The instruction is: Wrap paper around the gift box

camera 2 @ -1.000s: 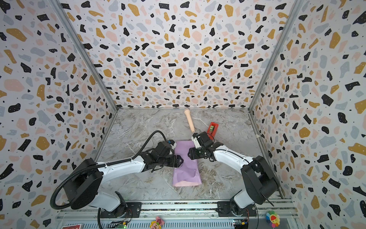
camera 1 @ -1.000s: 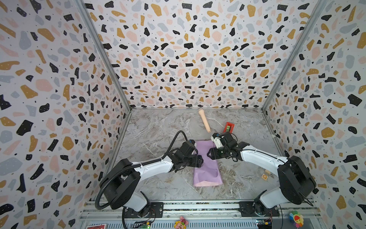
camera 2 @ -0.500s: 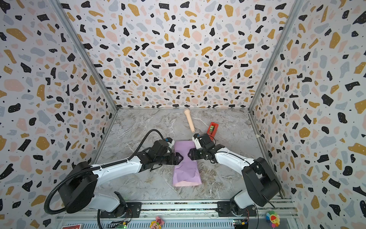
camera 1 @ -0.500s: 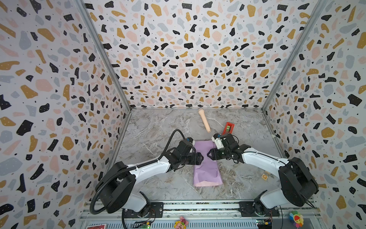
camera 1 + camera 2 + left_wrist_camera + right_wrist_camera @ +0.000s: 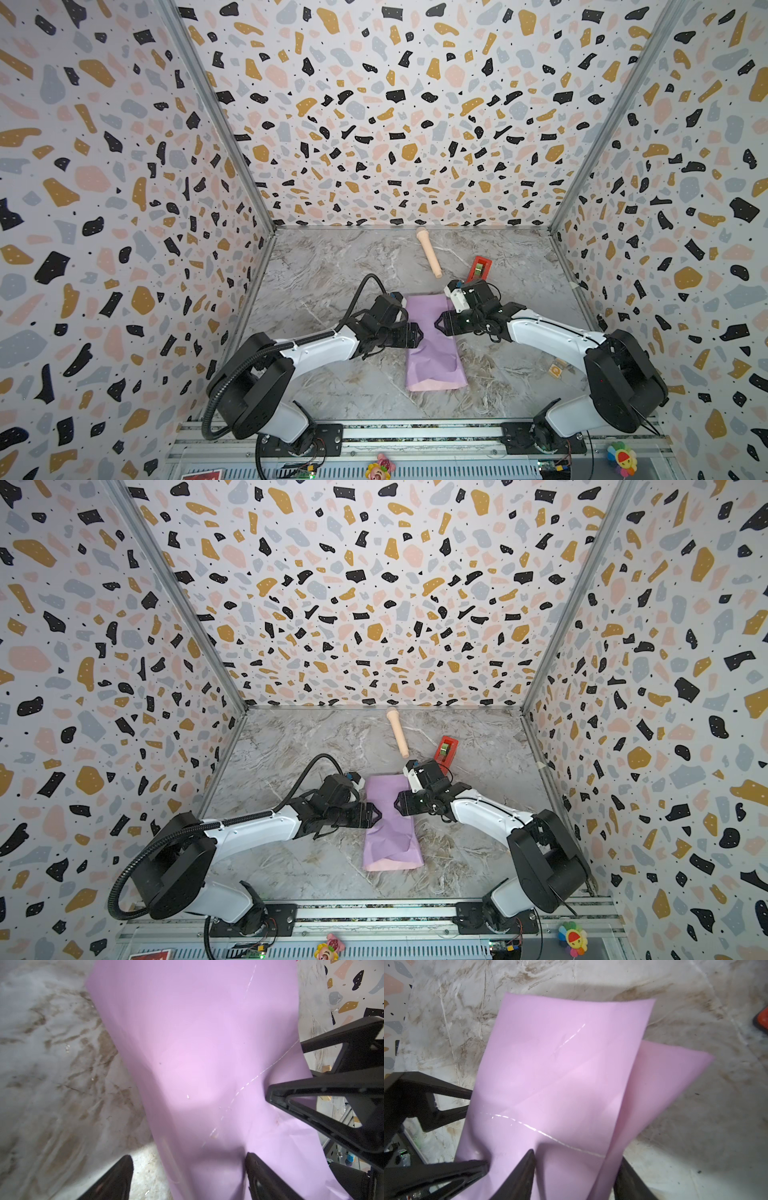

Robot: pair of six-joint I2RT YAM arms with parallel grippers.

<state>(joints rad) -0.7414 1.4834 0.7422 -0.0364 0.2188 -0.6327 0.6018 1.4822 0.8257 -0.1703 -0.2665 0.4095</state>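
The paper lies lengthwise on the marble floor in both top views, lilac side up, with a pale pink strip at its near end. The gift box is hidden. My left gripper is open at the sheet's left edge. In the left wrist view it has one finger over the floor and one over the paper. My right gripper is at the right edge, opposite. In the right wrist view it is open, with one fingertip denting the lilac face and the other behind a raised flap.
A beige toy microphone lies near the back wall. A red tape dispenser stands just behind the right wrist. A small tan block sits on the floor by the right arm. Patterned walls close off three sides.
The left arm has shifted slightly, with its gripper still at the paper's left edge. The right arm and the paper have stayed about where they were.
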